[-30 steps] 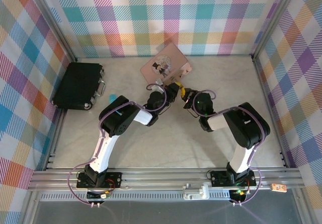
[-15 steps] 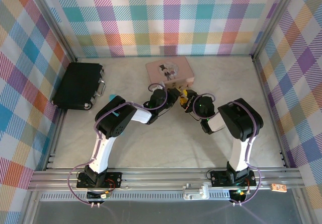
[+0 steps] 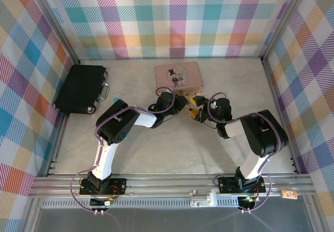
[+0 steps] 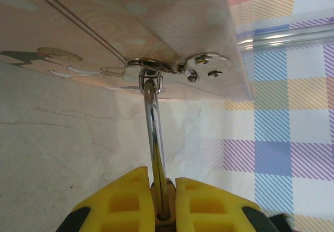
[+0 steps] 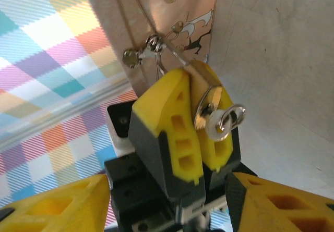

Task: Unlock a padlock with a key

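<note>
Pink box (image 3: 178, 75) sits just ahead of both tools. Left gripper (image 4: 163, 198) is pinched tight on the padlock (image 5: 202, 78): tiny brass body between yellow fingers, thin silvery shackle (image 4: 153, 117) reaching forward into the box's hasp (image 4: 151, 65). Right gripper (image 3: 197, 108) stands spread, facing it close by. The right wrist view adds the key (image 5: 214, 122) poking from the padlock.

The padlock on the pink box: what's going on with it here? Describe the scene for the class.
The left gripper is shut on the padlock, whose shackle is threaded through the hasp of the pink box. A key sits in the padlock. The right gripper stands open beside it, not gripping the key. Whether the lock has released cannot be told.
</note>
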### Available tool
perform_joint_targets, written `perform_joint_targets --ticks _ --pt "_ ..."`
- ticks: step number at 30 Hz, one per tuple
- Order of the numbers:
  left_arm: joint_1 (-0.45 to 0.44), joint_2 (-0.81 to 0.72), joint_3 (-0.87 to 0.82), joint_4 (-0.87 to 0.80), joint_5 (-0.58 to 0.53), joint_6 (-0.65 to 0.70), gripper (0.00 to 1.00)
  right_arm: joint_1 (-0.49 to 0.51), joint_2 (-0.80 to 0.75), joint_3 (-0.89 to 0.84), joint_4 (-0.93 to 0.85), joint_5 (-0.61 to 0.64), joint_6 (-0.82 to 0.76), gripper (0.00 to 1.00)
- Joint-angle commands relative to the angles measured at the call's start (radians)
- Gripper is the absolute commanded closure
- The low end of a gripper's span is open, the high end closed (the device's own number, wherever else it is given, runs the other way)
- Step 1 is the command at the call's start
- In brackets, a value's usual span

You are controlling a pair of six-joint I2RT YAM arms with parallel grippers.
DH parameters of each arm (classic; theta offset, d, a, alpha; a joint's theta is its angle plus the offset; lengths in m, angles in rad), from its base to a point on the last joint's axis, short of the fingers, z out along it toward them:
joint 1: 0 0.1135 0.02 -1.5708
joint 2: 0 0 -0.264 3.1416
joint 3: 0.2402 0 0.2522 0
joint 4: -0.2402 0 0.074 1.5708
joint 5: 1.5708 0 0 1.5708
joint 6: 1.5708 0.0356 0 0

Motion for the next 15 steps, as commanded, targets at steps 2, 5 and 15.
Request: perform_joint_targets --ticks 2,5,15 --pt "-0.015 -0.037 0.004 -0.172 0.017 0.082 1.00 -0.009 -0.157 0.084 -0.528 -0.014 -0.444 0.38" --pt "-0.015 -0.038 0.001 -0.201 0.023 0.106 0.98 -0.009 -0.251 0.151 -0.779 0.071 -0.675 0.38" --pt "-0.009 -0.102 -0.056 -0.191 0.031 0.098 0.50 -0.006 -0.329 0.296 -1.113 0.189 -1.093 0.38"
